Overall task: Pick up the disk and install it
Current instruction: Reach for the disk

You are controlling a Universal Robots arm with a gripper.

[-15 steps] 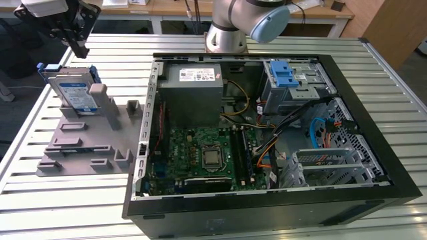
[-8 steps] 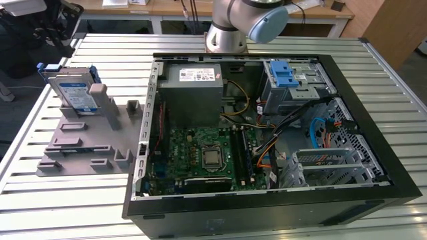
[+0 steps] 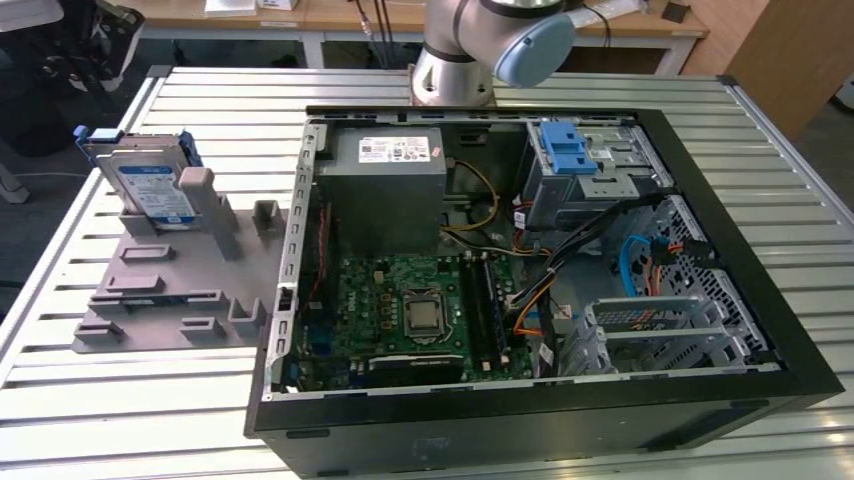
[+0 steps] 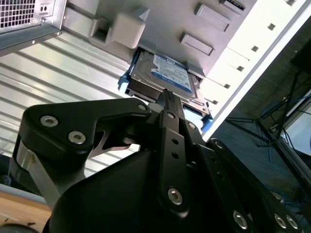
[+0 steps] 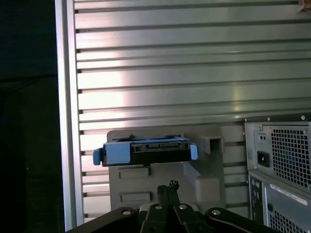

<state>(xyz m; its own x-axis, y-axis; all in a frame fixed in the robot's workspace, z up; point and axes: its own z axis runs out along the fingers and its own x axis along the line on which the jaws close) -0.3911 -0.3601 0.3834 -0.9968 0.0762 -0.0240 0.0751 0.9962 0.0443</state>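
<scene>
We see the jaws clenched, empty, apart from the disk (image 4: 169, 73) standing in its holder (image 4: 127, 29) by the desk's (image 5: 170, 63) edge.

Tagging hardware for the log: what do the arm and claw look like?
Arm: silver-grey tubular body with a pale blue joint cap, in the exterior view. Claw: matte black linked plates with silver screw heads, in both wrist views.

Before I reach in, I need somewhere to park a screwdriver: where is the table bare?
The slatted table is bare at the exterior view's lower left, between the grey fixture, the computer case and the table edge. Crowded: the fixture's blocks around the disk, and the case's cabled interior.
</scene>
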